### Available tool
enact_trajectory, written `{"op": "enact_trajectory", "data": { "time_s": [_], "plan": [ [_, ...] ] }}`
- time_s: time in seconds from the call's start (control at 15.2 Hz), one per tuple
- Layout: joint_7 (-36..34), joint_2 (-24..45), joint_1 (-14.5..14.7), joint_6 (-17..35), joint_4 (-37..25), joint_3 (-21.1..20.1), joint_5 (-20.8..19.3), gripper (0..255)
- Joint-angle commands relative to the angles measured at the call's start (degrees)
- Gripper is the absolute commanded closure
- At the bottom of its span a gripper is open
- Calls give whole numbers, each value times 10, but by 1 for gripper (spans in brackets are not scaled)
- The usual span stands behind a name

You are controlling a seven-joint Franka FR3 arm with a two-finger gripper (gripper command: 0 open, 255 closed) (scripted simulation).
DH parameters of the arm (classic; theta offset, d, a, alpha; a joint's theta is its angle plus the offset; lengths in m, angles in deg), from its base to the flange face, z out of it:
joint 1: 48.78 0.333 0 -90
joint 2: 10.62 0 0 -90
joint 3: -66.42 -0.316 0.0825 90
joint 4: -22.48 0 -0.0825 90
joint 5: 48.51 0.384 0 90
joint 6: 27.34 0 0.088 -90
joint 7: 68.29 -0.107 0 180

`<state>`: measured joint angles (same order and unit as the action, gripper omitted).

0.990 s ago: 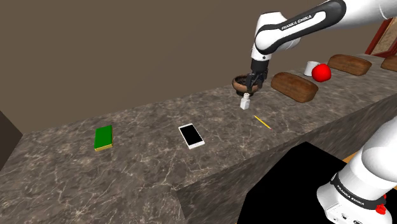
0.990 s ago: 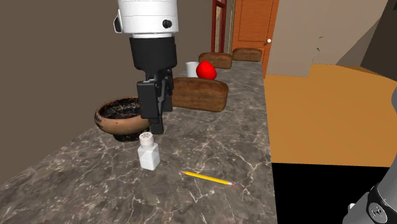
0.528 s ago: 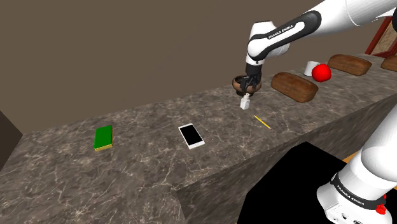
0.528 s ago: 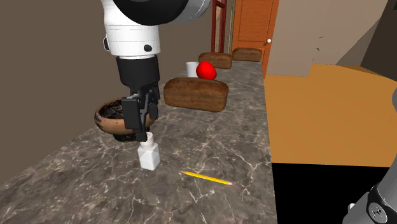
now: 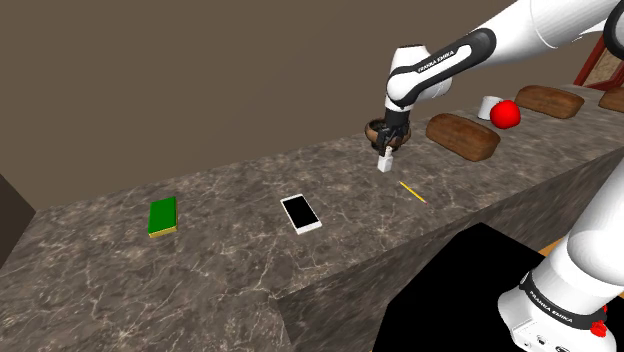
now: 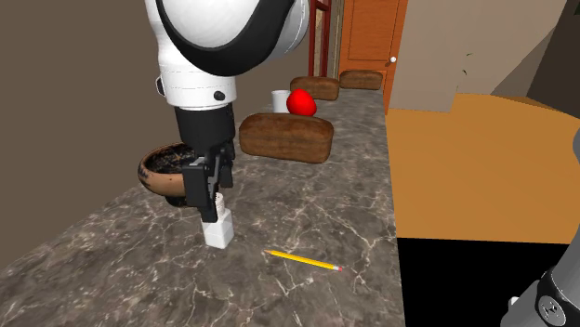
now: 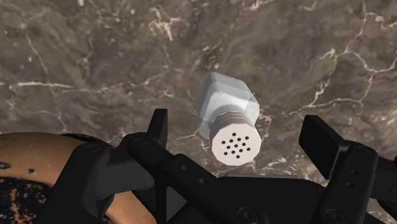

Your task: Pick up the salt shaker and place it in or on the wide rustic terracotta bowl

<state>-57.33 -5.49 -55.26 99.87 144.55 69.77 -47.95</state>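
Observation:
The salt shaker (image 7: 228, 111), white with a perforated round cap, stands upright on the marble counter. It shows small in the shoulder view (image 5: 384, 164) and half covered by the hand in the second exterior view (image 6: 219, 231). My gripper (image 7: 238, 130) is open and lowered over it, one finger on each side, neither touching it. The hand (image 5: 388, 148) hangs straight down above the shaker (image 6: 210, 206). The brown terracotta bowl (image 6: 160, 171) with a dark inside sits right behind the shaker, close to the wall (image 5: 374, 130); its rim (image 7: 38, 146) shows beside one finger.
A yellow pencil (image 6: 303, 261) lies just in front of the shaker. A long brown loaf (image 6: 288, 137), a red apple (image 6: 301, 102) and a white cup (image 6: 279, 97) stand farther along the counter. A phone (image 5: 301, 213) and a green book (image 5: 162, 216) lie towards the shoulder view's left.
The gripper has come down from above the bowl's edge and shifted over the shaker, so its open fingers now straddle the cap. The shaker has not moved.

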Motion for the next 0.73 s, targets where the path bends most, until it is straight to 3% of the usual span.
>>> {"op": "enact_trajectory", "data": {
  "time_s": [0.0,0.2,0.26,0.66],
  "plan": [
    [0,0,0,1,0,0,0,0],
    [0,0,0,0,0,0,0,0],
    [0,0,0,0,0,0,0,255],
    [0,0,0,0,0,0,0,255]
  ]
}}
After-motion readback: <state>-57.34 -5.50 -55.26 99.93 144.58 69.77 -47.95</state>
